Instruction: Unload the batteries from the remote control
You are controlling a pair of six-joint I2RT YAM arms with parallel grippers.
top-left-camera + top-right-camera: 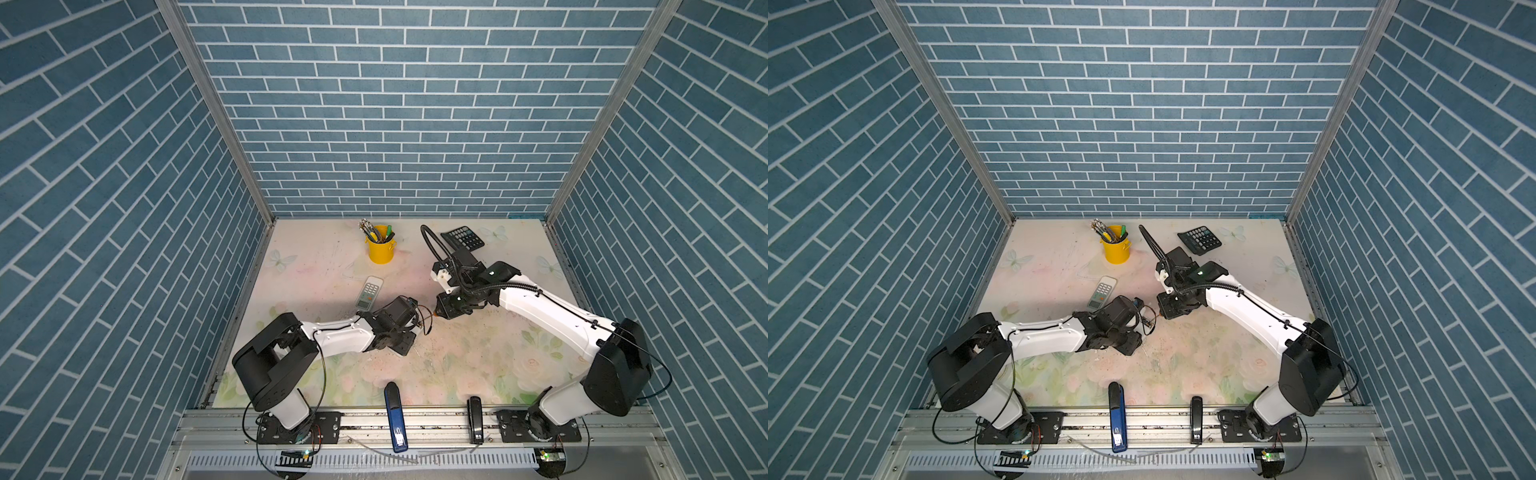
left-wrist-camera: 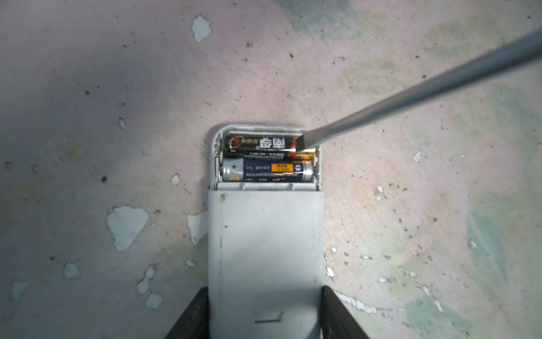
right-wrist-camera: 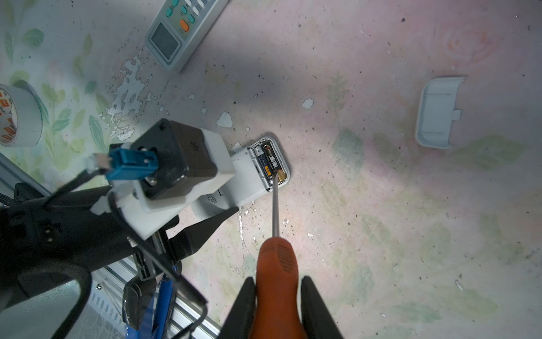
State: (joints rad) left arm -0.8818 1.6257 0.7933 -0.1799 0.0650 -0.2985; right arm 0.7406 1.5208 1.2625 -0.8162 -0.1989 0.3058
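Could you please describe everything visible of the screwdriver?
The screwdriver has a ribbed orange handle and a slim grey metal shaft ending in a flat blade. The right gripper is shut on its handle. Its tip rests at the gold end of the black battery in the open compartment of the white remote.

My two arms, left arm (image 1: 336, 336) and right arm (image 1: 548, 320): white link shells between bulky black joint housings. Each stands on a black base plate (image 1: 324, 432) fixed with silver screws. A ribbed black conduit (image 1: 1152, 243) runs along the right arm, and I see thin black cables at both shoulders. A green light (image 1: 491, 273) glows near the right wrist. Left wrist camera (image 3: 179, 155): black box, white bracket, blue plug (image 3: 132, 161). Fingers (image 3: 316, 311): black, tapered.
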